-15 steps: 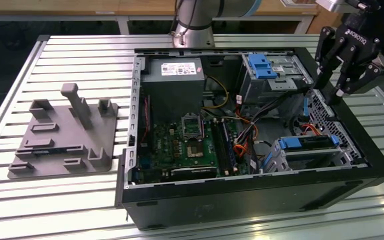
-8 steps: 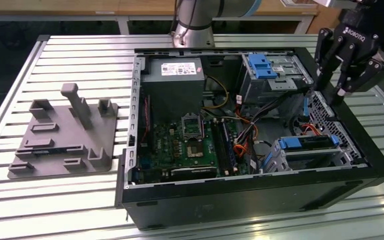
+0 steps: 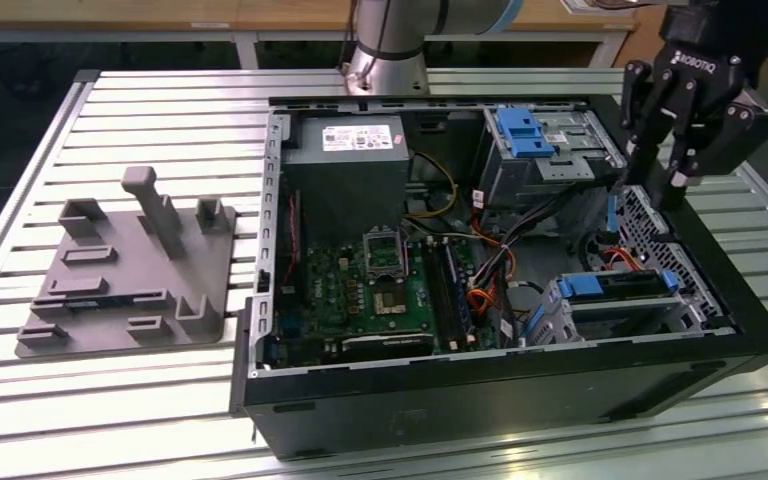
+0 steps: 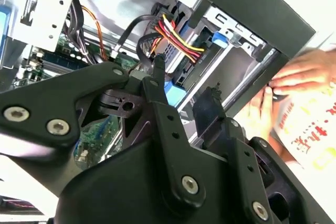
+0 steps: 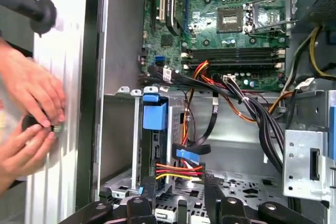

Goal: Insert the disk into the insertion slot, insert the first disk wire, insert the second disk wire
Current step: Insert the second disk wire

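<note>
In the exterior view the disk (image 3: 620, 286), black-topped with a blue carrier, lies inside the silver insertion slot (image 3: 624, 320) at the case's near right corner. A red cable ends just behind it. My gripper (image 3: 654, 190) hangs open above the case's right wall, a little beyond the disk, holding nothing. In the first wrist view the gripper (image 5: 181, 187) is over a red-yellow-black wire bundle (image 5: 178, 170) and a blue-ended flat cable (image 5: 186, 157) that reach the disk's end beside the blue carrier tab (image 5: 155, 116). The same bundle (image 4: 178, 38) appears past the fingers (image 4: 157, 93) in the second wrist view.
A taller grey bay with a blue latch (image 3: 531, 135) stands behind the slot. The motherboard (image 3: 384, 290) and loose cables fill the case floor. A person's hands (image 5: 29, 114) work on the slatted table outside the case wall. A grey fixture (image 3: 131, 270) sits at the exterior view's left.
</note>
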You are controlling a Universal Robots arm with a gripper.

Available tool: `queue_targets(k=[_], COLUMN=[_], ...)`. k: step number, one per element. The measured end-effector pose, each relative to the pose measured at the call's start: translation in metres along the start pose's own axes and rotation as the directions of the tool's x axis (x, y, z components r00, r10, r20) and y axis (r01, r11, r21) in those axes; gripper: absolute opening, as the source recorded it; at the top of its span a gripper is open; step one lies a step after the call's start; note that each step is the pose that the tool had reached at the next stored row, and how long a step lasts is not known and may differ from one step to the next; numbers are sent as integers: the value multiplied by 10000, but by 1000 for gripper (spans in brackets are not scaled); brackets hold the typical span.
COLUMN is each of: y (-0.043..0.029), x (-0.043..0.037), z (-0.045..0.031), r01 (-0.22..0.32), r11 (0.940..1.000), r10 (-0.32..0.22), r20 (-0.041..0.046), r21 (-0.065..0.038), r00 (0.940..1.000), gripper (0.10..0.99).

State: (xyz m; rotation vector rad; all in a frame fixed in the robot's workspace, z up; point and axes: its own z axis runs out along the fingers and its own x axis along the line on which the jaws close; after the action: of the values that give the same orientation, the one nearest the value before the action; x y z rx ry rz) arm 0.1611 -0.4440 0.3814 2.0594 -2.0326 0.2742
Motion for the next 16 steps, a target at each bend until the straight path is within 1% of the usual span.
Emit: queue_targets(k=[3,7,8,10,12,13,14,16], y=[26,71,87,123,161,178,192,215], x=[-91,-211,-238,-270,-287,-294,-301,-321], z=[-11,-22,-24,-20,-11,-4,7,40], r01=[-11,-24,-27,-35,-41,-43,-45,-46], r11=[10000,10000,10000,10000,10000,10000,10000,10000], r10=[11,23,26,33,38,40,41,42], r20=[-363,-781,-899,-1103,-1269,-1335,-1384,-1436], r21=[-6,-13,-15,-18,-20,-21,-22,-23], r00=[9993,9969,9959,9939,9919,9910,9904,9896], gripper=[490,478,408,408,408,408,408,408])
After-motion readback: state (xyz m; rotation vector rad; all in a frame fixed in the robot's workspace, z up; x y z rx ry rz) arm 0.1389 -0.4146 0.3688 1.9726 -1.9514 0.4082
